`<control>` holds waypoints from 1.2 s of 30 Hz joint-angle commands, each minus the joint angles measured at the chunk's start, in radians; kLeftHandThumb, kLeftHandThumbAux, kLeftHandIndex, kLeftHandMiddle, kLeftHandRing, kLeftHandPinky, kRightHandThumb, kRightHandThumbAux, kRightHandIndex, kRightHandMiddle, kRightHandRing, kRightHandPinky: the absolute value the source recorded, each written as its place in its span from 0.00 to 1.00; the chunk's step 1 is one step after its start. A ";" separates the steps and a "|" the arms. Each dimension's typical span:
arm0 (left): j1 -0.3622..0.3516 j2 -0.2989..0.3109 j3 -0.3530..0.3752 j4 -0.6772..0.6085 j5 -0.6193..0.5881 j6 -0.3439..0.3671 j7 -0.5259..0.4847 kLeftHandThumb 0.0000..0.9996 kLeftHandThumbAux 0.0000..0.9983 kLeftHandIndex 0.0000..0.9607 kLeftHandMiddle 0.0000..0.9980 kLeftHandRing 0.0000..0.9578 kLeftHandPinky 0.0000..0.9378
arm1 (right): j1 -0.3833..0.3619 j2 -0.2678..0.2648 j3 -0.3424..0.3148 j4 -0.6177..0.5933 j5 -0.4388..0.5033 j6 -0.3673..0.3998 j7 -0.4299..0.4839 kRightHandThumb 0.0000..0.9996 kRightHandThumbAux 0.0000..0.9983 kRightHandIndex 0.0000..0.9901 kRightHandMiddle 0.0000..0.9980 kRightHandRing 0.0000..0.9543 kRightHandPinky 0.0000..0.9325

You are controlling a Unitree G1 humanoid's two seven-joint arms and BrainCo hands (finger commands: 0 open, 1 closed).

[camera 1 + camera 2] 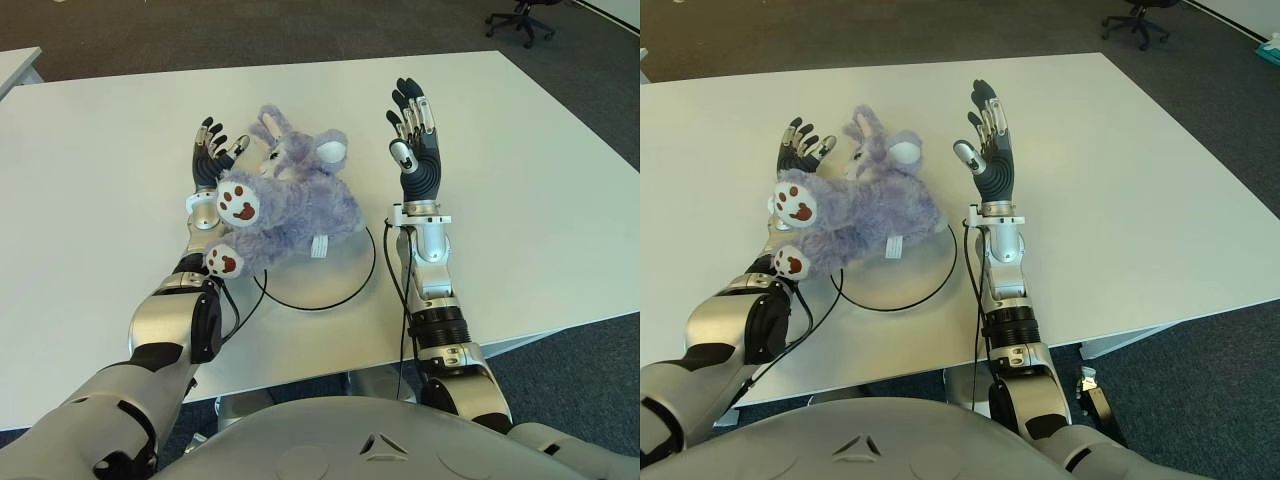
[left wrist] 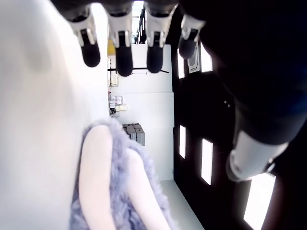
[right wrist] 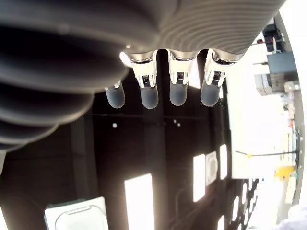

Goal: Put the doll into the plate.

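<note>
A fluffy purple rabbit doll (image 1: 290, 200) with white paws lies on its side over the left part of a round white plate (image 1: 340, 272) with a dark rim. Its head points away from me and its feet stick out over the plate's left edge. My left hand (image 1: 212, 150) stands upright close against the doll's left side, fingers spread and holding nothing. In the left wrist view a furry ear (image 2: 112, 182) shows below the straight fingertips (image 2: 123, 60). My right hand (image 1: 415, 140) is raised to the right of the doll, apart from it, fingers (image 3: 149, 96) straight and empty.
The white table (image 1: 530, 190) stretches wide to the right and behind the plate. A black cable (image 1: 395, 260) runs along my right forearm near the plate. An office chair (image 1: 522, 18) stands on the dark carpet at the far right.
</note>
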 commanded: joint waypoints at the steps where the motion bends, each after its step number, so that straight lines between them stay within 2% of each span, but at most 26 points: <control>1: 0.249 -0.084 -0.013 0.157 0.009 0.151 -0.005 0.10 0.70 0.03 0.14 0.14 0.12 | -0.081 -0.003 -0.026 0.088 0.003 -0.024 -0.006 0.00 0.42 0.02 0.02 0.03 0.06; 10: 0.247 -0.083 -0.010 0.158 0.006 0.153 -0.010 0.10 0.71 0.03 0.13 0.14 0.12 | -0.145 -0.016 -0.043 0.182 0.004 -0.047 -0.003 0.00 0.42 0.01 0.01 0.02 0.05; 16: 0.244 -0.083 -0.006 0.158 0.002 0.152 -0.014 0.11 0.72 0.02 0.13 0.14 0.12 | -0.230 -0.037 -0.067 0.339 0.002 -0.100 -0.003 0.00 0.42 0.00 0.00 0.01 0.04; 23: 0.241 -0.083 -0.008 0.159 0.004 0.154 -0.013 0.11 0.71 0.02 0.13 0.14 0.12 | -0.297 -0.047 -0.082 0.475 -0.009 -0.167 -0.019 0.00 0.44 0.00 0.00 0.00 0.02; 27: 0.239 -0.083 -0.008 0.159 0.004 0.156 -0.013 0.10 0.71 0.02 0.13 0.14 0.12 | -0.322 -0.047 -0.087 0.528 -0.022 -0.199 -0.045 0.00 0.45 0.00 0.00 0.00 0.01; 36: 0.236 -0.086 -0.008 0.160 0.004 0.153 -0.016 0.08 0.69 0.03 0.14 0.14 0.11 | -0.359 -0.048 -0.077 0.593 -0.054 -0.216 -0.083 0.00 0.44 0.03 0.01 0.00 0.00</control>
